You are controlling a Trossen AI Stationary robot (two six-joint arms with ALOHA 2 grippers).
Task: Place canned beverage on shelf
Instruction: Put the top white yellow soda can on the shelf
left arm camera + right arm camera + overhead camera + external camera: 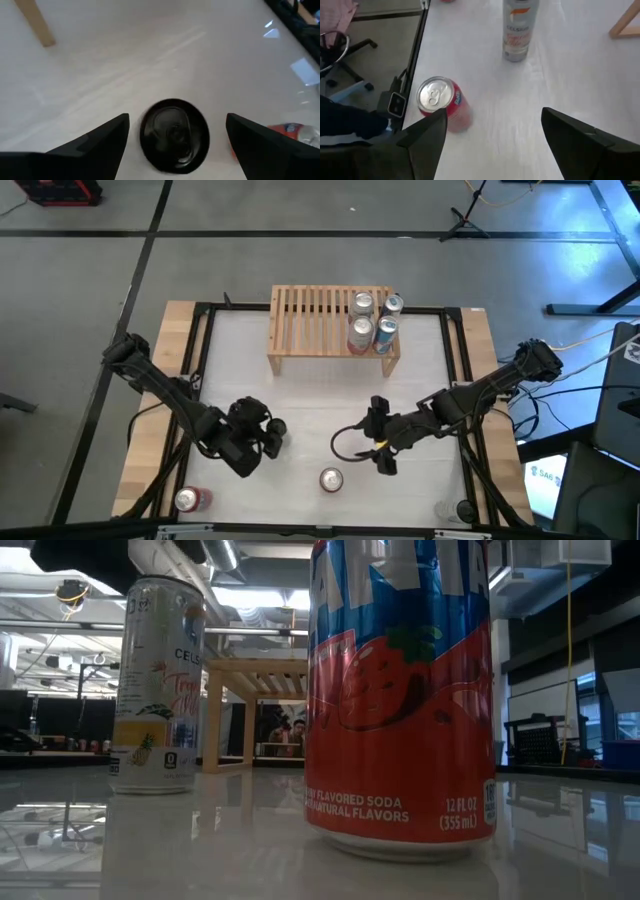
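Can (174,136) between (apparently) spread left tool (177,145)

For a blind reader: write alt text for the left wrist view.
A black can, seen from above, stands on the white table between the open left gripper fingers. A wooden shelf leg shows farther off.

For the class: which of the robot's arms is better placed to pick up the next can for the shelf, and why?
Left, probably. The left gripper hangs open directly over a dark-topped can, one finger on each side. The right gripper is open too, but no can sits between its fingers; the silver can stands off to its side.
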